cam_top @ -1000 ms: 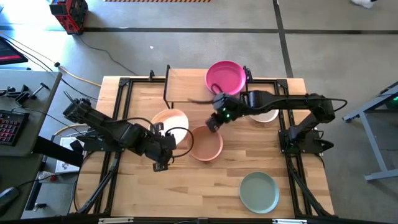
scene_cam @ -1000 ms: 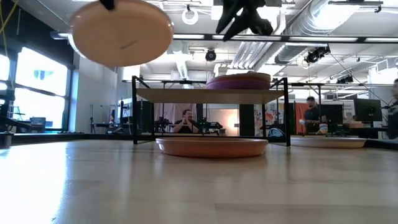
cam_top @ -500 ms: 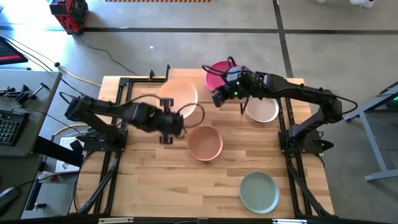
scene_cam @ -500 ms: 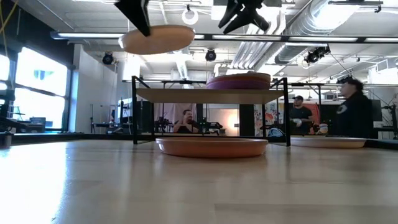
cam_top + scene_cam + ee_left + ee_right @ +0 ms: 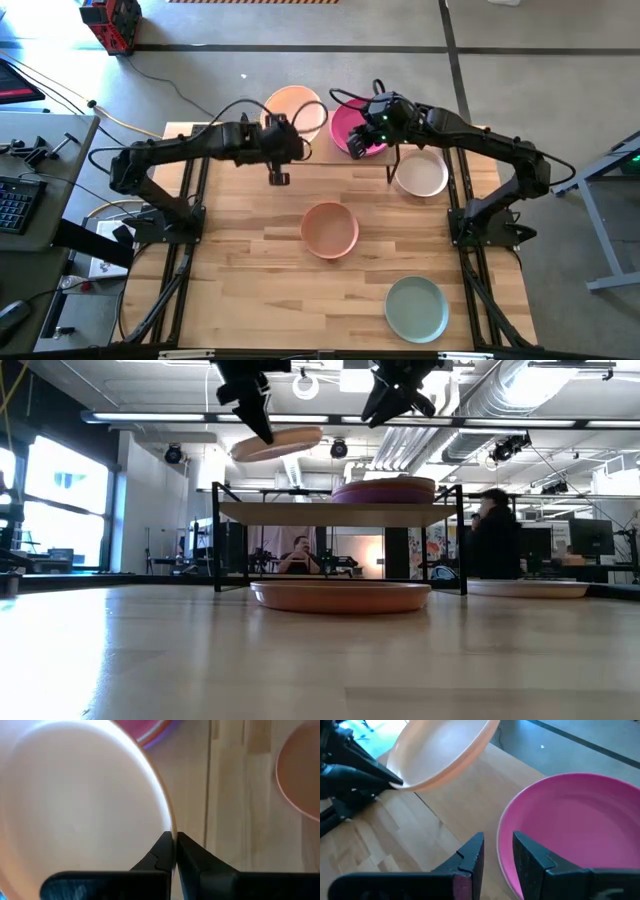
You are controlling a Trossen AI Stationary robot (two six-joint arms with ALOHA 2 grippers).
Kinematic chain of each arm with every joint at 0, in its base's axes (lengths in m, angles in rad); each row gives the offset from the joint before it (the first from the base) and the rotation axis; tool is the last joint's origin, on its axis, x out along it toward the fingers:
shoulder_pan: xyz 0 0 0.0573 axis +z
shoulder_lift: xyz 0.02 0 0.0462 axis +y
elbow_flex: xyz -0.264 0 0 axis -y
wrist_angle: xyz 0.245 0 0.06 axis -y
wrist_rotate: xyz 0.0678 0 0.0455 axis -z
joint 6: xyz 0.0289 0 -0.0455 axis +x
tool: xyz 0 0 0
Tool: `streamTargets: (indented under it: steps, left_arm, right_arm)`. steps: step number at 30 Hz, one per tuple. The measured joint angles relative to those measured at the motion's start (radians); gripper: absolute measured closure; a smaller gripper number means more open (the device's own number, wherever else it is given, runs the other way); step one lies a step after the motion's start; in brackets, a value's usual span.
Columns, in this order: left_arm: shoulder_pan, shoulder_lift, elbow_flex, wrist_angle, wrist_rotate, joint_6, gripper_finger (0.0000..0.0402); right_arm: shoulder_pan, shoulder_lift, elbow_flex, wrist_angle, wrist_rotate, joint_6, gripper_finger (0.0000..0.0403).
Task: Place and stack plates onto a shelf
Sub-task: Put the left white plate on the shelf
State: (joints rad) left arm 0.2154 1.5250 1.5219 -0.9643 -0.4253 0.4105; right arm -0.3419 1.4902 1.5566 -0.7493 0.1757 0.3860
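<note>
While my left gripper (image 5: pixel 284 143) pinches the tan-pink plate (image 5: pixel 296 111) above the shelf (image 5: pixel 340 510), its arm stretches forward. My right gripper (image 5: pixel 366 136), fingers narrowly parted and empty, hovers at the magenta plate (image 5: pixel 352 124).

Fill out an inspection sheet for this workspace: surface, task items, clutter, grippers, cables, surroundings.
Surface: wooden table, bare wood around the plates.
Task items: tan-pink plate held above the shelf; magenta plate on the shelf; terracotta plate, white plate and pale teal plate on the table.
Clutter: nothing seen.
Grippers: left gripper shut on the tan-pink plate's rim; right gripper open, holding nothing, at the magenta plate's edge.
Cables: black cables on the right arm; yellow cable on the floor.
Surroundings: person standing behind the table, another seated.
</note>
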Motion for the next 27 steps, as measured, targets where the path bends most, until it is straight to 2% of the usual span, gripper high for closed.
streamTargets:
  steps: [10, 27]
  left_arm:
    - [0.087, 0.047, 0.000, 0.043, 0.121, 0.046, 0.0401]
    - [0.098, 0.167, 0.000, 0.042, 0.117, 0.055, 0.0401]
  right_arm:
    - [-0.019, 0.000, 0.000, -0.056, 0.000, -0.028, 0.0318]
    - [-0.018, 0.000, 0.000, -0.109, -0.021, -0.001, 0.0318]
